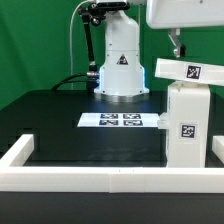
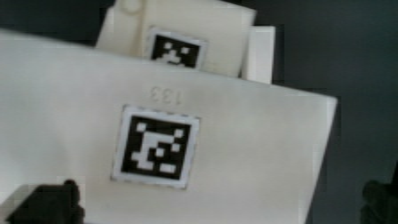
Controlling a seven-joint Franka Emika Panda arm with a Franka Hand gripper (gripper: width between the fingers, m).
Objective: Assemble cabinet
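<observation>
While the end effector (image 2: 210,205) hangs with its fingers wide apart and nothing between them, we see the cabinet (image 1: 192,120) standing upright on the black bench (image 1: 70,130), just beyond the marker board (image 1: 121,121) toward the exterior view's right and close against the low white border frame (image 1: 100,178). Its top piece (image 1: 192,70) lies across the body, overhanging on the side facing the marker board, and the arm's white housing (image 1: 185,12) sits directly above it. In the wrist view we look down on a white tagged panel (image 2: 178,130), the left dark fingertip over it and the right one out past its edge, neither touching, so we judge the step in hand to be a descent to take hold of, or press, this upper piece. To do it well, we would keep the fingers square to the panel's long edges, centre them so both pads meet the piece together, and come down straight rather than at a slant, since a skewed contact could push the loose top off the body. We cannot tell whether that top is already seated firmly
</observation>
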